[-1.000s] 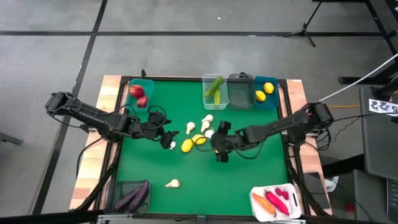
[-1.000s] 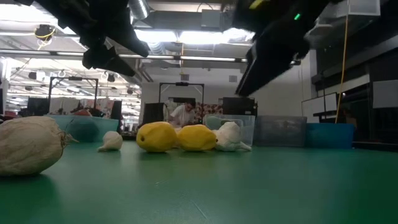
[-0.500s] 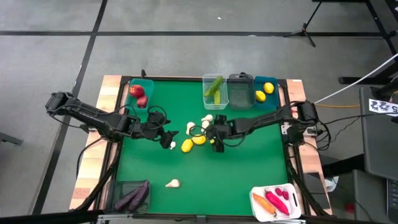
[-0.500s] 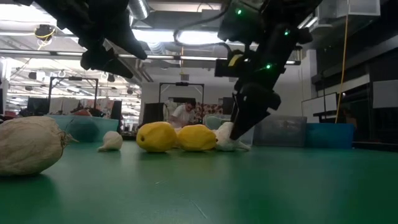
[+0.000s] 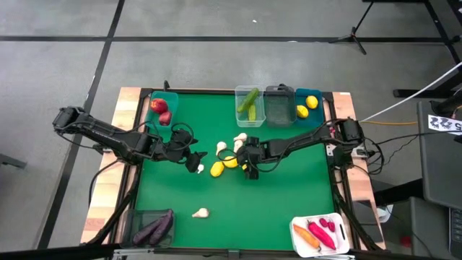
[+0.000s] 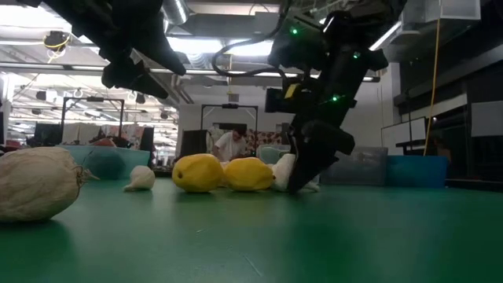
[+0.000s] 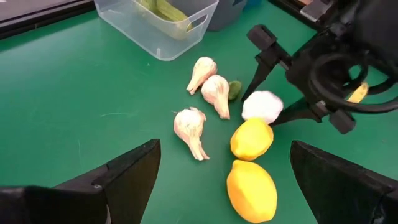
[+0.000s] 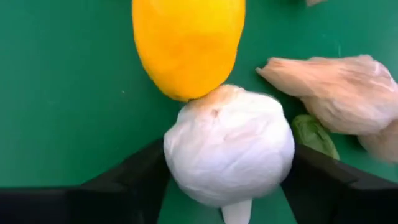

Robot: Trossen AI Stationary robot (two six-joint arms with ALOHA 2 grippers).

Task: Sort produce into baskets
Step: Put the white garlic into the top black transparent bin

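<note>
A white garlic bulb [image 8: 229, 155] lies on the green table [image 5: 289, 195] against one of two yellow lemons [image 8: 186, 43], and my right gripper [image 5: 247, 155] has come down around it. Three more garlic bulbs [image 7: 205, 93] lie just beyond it, and another [image 5: 201, 212] lies alone near the front. My left gripper [image 5: 195, 160] hangs open above the table, left of the lemons, with nothing in it. Baskets stand along the far edge: teal with apples [image 5: 164, 107], clear with cucumbers [image 5: 250, 105], dark grey [image 5: 279, 105], and teal with lemons [image 5: 309, 108]. My right gripper has the white garlic bulb between its two fingers [image 8: 124, 183], one on each of the bulb's round sides [image 8: 177, 163]. The fingers slant down from the table's right side. The bulb rests on the table and touches the lemon's tip.
A dark grey basket with eggplants [image 5: 154, 226] stands at the near left corner. A white basket with a carrot and peppers [image 5: 321, 235] stands at the near right corner. A small green piece [image 8: 314, 137] lies beside the bulb. Bare green table stretches across the near middle.
My right gripper has dropped from high above the table toward the far edge and a little left. It now sits around the white garlic bulb. The bulb and the lemons have stayed in place.
</note>
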